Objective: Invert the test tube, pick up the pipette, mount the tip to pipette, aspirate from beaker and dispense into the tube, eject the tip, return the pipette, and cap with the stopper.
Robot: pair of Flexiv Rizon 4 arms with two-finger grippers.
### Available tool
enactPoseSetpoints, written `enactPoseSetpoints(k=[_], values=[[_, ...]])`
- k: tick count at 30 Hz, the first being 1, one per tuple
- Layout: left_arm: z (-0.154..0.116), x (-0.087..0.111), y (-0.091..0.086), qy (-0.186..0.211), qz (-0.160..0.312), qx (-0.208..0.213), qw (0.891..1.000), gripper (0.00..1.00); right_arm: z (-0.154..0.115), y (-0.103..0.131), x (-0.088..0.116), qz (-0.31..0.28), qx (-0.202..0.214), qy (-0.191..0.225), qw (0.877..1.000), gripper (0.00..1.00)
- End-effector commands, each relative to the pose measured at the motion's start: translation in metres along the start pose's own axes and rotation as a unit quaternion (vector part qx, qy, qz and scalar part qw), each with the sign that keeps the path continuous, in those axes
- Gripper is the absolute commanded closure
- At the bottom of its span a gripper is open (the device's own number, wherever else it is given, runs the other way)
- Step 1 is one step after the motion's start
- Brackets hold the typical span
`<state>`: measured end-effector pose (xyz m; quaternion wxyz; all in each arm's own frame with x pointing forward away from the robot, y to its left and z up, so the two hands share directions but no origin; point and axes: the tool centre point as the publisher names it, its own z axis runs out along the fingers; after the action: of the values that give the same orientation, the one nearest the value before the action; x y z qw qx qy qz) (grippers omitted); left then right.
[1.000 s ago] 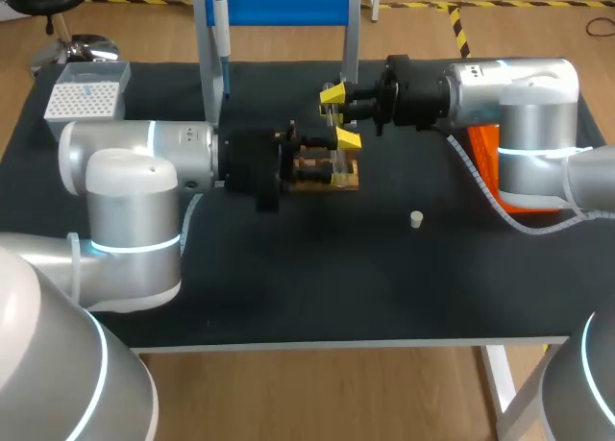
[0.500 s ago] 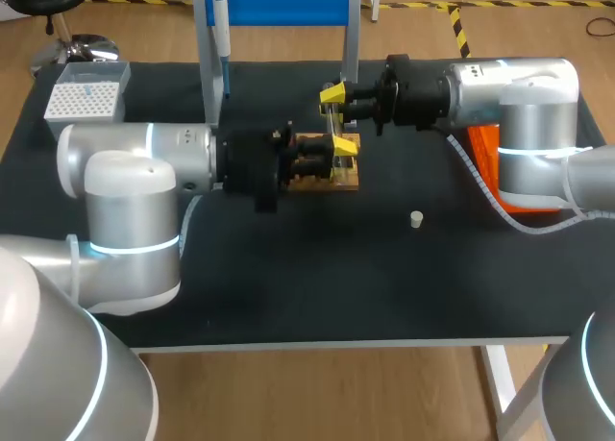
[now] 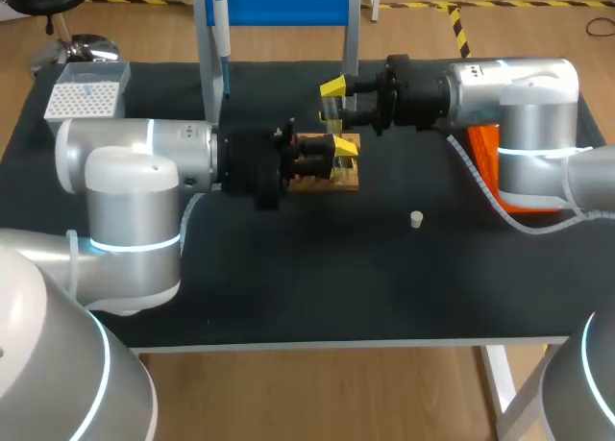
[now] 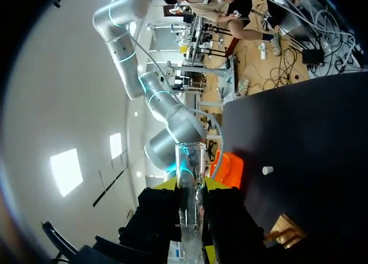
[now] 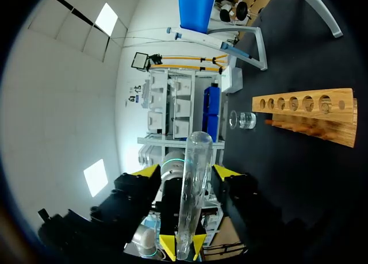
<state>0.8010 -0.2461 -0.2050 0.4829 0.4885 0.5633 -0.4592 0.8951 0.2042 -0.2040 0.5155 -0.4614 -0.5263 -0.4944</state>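
**Evidently mid-handover: test tube gripped by the left jaws, right jaws open around it**

Head view. Both arms meeting above the wooden rack near the middle of the worktop. Left arm in from the left, right arm in from the right, jaws nose to nose. Test tube held in the air between them, long axis crosswise to both reaches, running from the near side toward the far side. Left jaws on the nearer stretch of glass, right jaws just beside them at the farther stretch. Pale stopper alone on the worktop, well apart.

Left wrist view. Test tube pinched in the left jaws, set narrow, both faces pressed to the glass from two sides. Open mouth sticking out beyond the grip, on the side away from the right jaws.

Right wrist view. Test tube midway between the right jaws but untouched: jaws wide, a clear gap on either side of the glass. Rounded closed end reaching out past them. Yellow tips of the left jaws hugging the tube close by. Rack and a small glass beaker off to one side on the worktop.

Judged from this: tube carried by the left jaws alone. Probably ready to be rolled over by the left wrist once the right jaws back straight off along their own reach. Any sideways drift likely to knock the rounded end.
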Motion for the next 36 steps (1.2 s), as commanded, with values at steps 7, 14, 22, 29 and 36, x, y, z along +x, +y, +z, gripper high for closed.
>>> enactPoseSetpoints(k=[7,14,22,29,36], values=[[0.001,-0.003,0.002,0.006,0.000,0.003,1.000,1.00,-0.001,0.000,0.001,0.000,0.001,-0.001,1.000,0.00],[0.001,-0.003,0.002,0.006,0.000,0.003,1.000,1.00,-0.001,0.000,0.001,0.000,0.001,-0.001,1.000,0.00],[0.001,-0.003,0.002,0.006,0.000,0.003,1.000,1.00,-0.014,-0.003,0.005,-0.015,-0.009,-0.002,1.000,0.00],[0.001,-0.003,0.002,0.006,0.000,0.003,1.000,1.00,-0.052,-0.009,0.019,-0.058,-0.033,-0.002,0.998,0.00],[0.001,-0.003,0.002,0.006,0.000,0.003,1.000,1.00,-0.076,-0.016,0.024,-0.122,-0.032,-0.020,0.992,0.00]])
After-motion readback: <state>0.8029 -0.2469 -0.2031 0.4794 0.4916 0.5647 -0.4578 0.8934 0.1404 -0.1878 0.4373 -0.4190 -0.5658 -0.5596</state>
